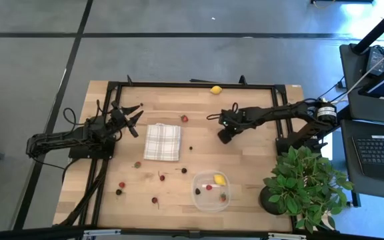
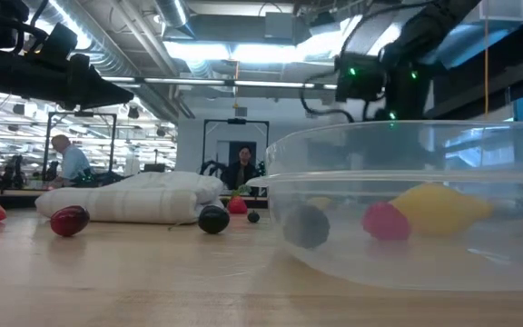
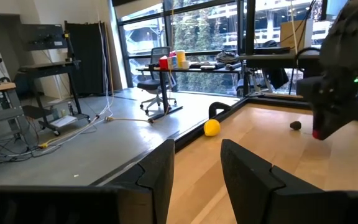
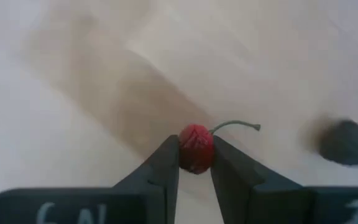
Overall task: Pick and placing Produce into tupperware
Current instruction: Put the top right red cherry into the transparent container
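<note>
The clear tupperware (image 1: 211, 192) stands near the table's near edge and holds a yellow lemon (image 1: 219, 179), a red berry (image 2: 384, 221) and a dark one (image 2: 309, 224). A second lemon (image 1: 216, 90) lies at the far edge. Small red and dark berries (image 1: 161, 177) are scattered around the checked cloth (image 1: 162, 141). My right gripper (image 4: 195, 163) is right of the cloth, shut on a red berry (image 4: 196, 148); a dark berry (image 4: 344, 142) lies below it on the wood. My left gripper (image 3: 194, 168) hangs open left of the cloth, holding nothing. My right gripper pinches the red berry's round body (image 4: 196, 155) between its two fingertips, pointing down from above. The berry's thin stem (image 4: 238, 125) sticks out sideways, free of the fingers. The berry looks lifted clear of the table.
A leafy potted plant (image 1: 303, 183) stands at the table's near right corner, close beside the tupperware. A black frame (image 1: 179, 85) runs along the table's far edge and sides. A laptop (image 1: 382, 150) sits on a stand to the right of the table. People show far off in the room (image 2: 241, 168).
</note>
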You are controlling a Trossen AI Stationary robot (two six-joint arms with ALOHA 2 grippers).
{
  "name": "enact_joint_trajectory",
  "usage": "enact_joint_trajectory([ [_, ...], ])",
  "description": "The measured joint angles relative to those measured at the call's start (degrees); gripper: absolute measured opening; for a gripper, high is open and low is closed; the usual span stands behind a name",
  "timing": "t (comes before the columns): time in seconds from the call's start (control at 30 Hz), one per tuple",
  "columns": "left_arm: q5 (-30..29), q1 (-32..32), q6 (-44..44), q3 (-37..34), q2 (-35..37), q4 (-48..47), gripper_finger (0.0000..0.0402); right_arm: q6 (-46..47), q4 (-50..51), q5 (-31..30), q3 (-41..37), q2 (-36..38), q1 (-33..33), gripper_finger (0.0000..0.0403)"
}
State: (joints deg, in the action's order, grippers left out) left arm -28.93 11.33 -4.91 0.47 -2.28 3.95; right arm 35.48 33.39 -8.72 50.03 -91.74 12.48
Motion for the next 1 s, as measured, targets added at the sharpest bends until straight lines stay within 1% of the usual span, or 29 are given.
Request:
enact_joint_trajectory([
  [0.13, 0.0, 0.02, 0.0, 0.0, 0.0, 0.0, 0.0126, -1.52, -0.19, 3.36, 4.52, 0.01, -3.12, 0.0086],
  [0.27, -0.02, 0.02, 0.0, 0.0, 0.0, 0.0, 0.0126, -3.61, -0.45, 6.02, 9.17, 0.02, -8.13, 0.0086],
  [0.5, -0.02, 0.0, 0.0, -0.01, 0.0, 0.0, 0.0126, -7.73, -2.21, 7.07, 15.91, 0.02, -19.01, 0.0086],
  [0.6, -0.02, 0.0, 0.0, -0.02, 0.0, 0.0, 0.0126, -10.44, -4.94, 7.05, 16.69, 0.07, -23.31, 0.0086],
  [0.73, -0.02, 0.01, -0.01, -0.01, 0.0, 0.0, 0.0126, -13.5, -8.09, 7.02, 15.89, 0.02, -27.99, 0.0087],
  [1.0, -0.02, 0.0, 0.0, 0.0, 0.0, 0.0, 0.0126, -13.66, -10.78, 6.92, 15.05, -3.51, -33.18, 0.0087],
])
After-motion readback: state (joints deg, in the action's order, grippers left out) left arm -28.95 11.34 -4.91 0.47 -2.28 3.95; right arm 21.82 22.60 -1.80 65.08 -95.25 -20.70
